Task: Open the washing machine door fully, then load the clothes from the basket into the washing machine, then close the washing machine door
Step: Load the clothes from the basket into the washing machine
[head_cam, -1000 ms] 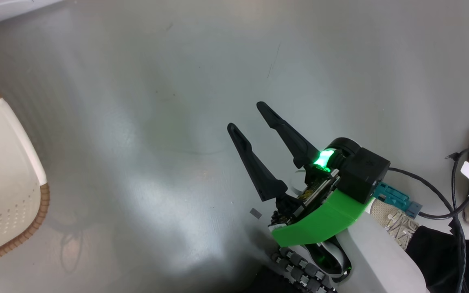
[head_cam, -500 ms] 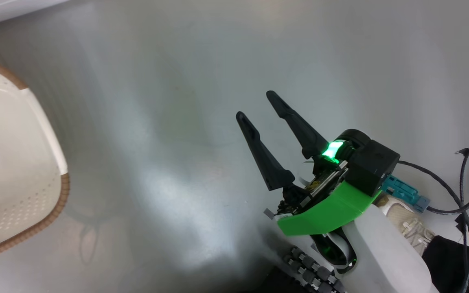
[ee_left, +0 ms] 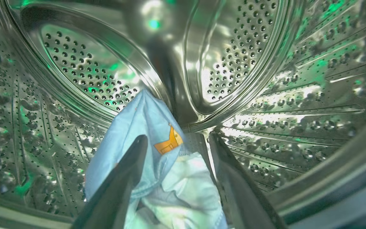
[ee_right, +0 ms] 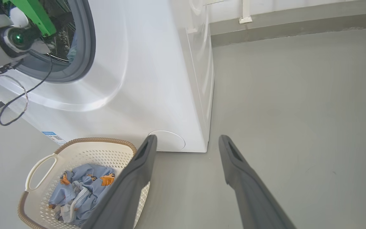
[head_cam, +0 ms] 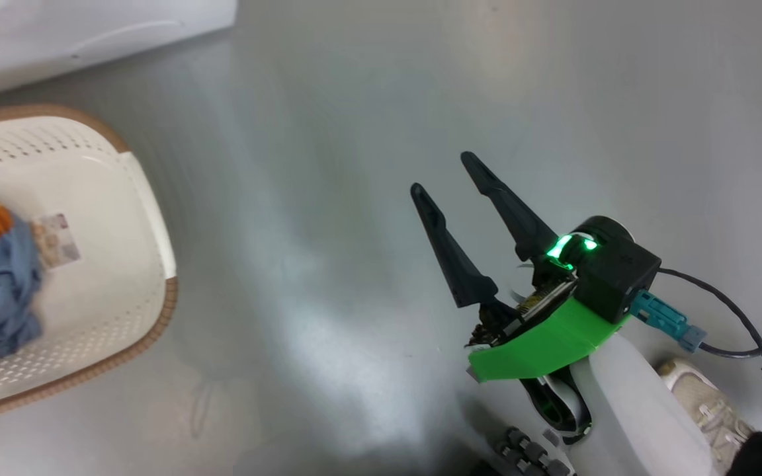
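The clothes [ee_left: 151, 124], one light blue piece with an orange print, lie low in the drum [ee_left: 84, 73], right between the fingers of my left tool [ee_left: 178, 136], which stand wide apart with nothing clamped. Trouble spot: the cloth laps against one finger [ee_left: 122, 181]. If I pull back it may catch and ride out with me, or end up draped over the front lip where the door would pinch it.

A second bundle [ee_right: 81, 187] sits in the basket [ee_right: 97, 140] on the floor [ee_right: 297, 111], just beside the washing machine [ee_right: 157, 79]. Shut the door too early and that one gets missed.

My right tool [ee_right: 187, 136] hangs over the floor, fingers apart, empty. The loose cable [ee_right: 14, 105] by the gasket [ee_right: 86, 47] could snag on the way out.
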Motion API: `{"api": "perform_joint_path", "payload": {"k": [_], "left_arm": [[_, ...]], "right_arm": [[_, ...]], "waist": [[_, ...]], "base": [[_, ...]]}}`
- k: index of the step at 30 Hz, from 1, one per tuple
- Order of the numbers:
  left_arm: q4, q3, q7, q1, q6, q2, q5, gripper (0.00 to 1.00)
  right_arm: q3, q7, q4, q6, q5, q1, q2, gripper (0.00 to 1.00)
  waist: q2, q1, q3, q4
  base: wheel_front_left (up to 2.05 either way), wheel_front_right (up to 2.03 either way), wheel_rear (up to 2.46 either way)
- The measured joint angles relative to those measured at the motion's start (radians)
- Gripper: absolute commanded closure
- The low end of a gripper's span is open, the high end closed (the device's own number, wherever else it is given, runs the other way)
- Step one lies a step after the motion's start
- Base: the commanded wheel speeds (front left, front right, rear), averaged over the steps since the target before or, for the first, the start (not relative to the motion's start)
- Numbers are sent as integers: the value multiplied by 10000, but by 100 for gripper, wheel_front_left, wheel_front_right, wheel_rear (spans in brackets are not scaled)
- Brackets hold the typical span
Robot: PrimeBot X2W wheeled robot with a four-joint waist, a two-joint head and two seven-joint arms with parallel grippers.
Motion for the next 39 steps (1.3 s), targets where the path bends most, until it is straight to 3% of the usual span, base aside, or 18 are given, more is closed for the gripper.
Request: {"api": "perform_joint_path", "payload": {"k": [14,18,24,32,39], "left_arm": [[-6176,995,-556,6584,2343,349,-842,0],[-7524,1152,-895,8314,3024,247,-872,0],[-8525,865,-1379,10451,3588,-395,-972,0],[-8784,301,-1868,12141,3802,-997,-955,0],[-8337,-35,-2098,13104,3532,-1452,-1032,0]], "right_arm": [[-811,0,54,0,-681,678,-136,0],[-1078,0,-29,0,-949,929,-203,0],[-1503,0,-148,0,-1221,1310,-351,0],[-1902,0,-213,0,-1499,2027,-502,0],[-2146,12,-159,0,-1590,2772,-550,0]], "waist": [[0,0,-1218,849],[0,0,-1517,1119],[0,0,-2009,1562],[0,0,-2951,2058],[0,0,-3895,2445]], "base": [[0,0,0],[0,0,0],[0,0,0],[0,0,0],[0,0,0]]}}
